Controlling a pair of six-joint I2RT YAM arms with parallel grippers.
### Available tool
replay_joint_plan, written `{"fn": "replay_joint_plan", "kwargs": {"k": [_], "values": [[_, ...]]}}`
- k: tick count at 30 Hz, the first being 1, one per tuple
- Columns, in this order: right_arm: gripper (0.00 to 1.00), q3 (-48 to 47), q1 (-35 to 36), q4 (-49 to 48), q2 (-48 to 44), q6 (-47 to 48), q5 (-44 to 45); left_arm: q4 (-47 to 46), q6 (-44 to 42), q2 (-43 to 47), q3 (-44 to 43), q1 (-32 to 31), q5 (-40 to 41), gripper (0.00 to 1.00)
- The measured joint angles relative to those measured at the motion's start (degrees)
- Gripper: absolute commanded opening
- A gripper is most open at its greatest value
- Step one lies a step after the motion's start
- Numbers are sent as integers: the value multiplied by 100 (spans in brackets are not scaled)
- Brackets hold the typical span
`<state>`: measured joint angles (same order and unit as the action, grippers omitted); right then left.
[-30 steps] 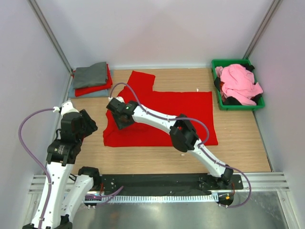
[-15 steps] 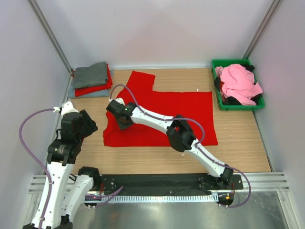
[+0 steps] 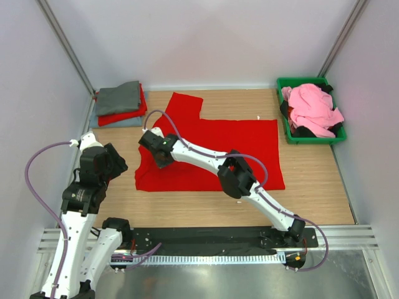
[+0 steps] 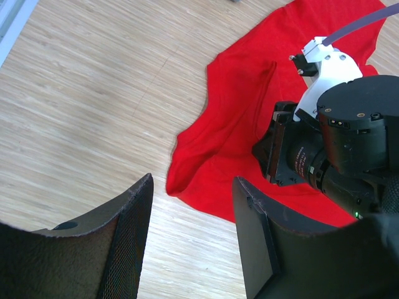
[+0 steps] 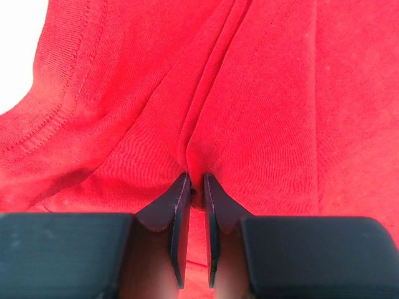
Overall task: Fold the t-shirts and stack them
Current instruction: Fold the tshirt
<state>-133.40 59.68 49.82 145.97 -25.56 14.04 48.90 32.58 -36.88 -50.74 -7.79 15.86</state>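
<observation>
A large bright red t-shirt lies spread on the wooden table, one sleeve pointing to the back. My right gripper reaches across to its left edge and is shut on a pinched ridge of the red cloth. My left gripper hangs open and empty left of the shirt, above bare wood; its fingers frame the shirt's near-left corner. A folded stack, a grey t-shirt on a red one on a light blue-grey one, sits at the back left.
A green plastic bin at the back right holds a pink shirt and dark cloth. Walls close in left, right and behind. The right arm lies across the shirt.
The right gripper has lowered slightly and closed, and the shirt's left edge lies as before. The left arm has not moved.
</observation>
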Motion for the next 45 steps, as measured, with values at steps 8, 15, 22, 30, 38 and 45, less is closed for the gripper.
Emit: {"fn": "replay_joint_plan", "kwargs": {"k": [8, 15, 22, 30, 38, 45], "values": [[24, 13, -15, 79, -92, 116, 168, -2, -2, -39, 0, 0, 0, 55], [20, 90, -136, 107, -413, 186, 168, -2, 0, -55, 0, 2, -2, 54], [13, 205, -264, 96, -457, 256, 175, -2, 0, -92, 0, 2, -2, 54], [12, 439, -529, 92, -540, 483, 280, -2, 0, -129, 0, 2, -4, 54], [12, 505, -940, 48, -713, 752, 446, -2, 0, -188, 0, 4, -39, 54], [18, 599, -1095, -59, -743, 898, 472, -2, 0, -227, 0, 4, -42, 55]]}}
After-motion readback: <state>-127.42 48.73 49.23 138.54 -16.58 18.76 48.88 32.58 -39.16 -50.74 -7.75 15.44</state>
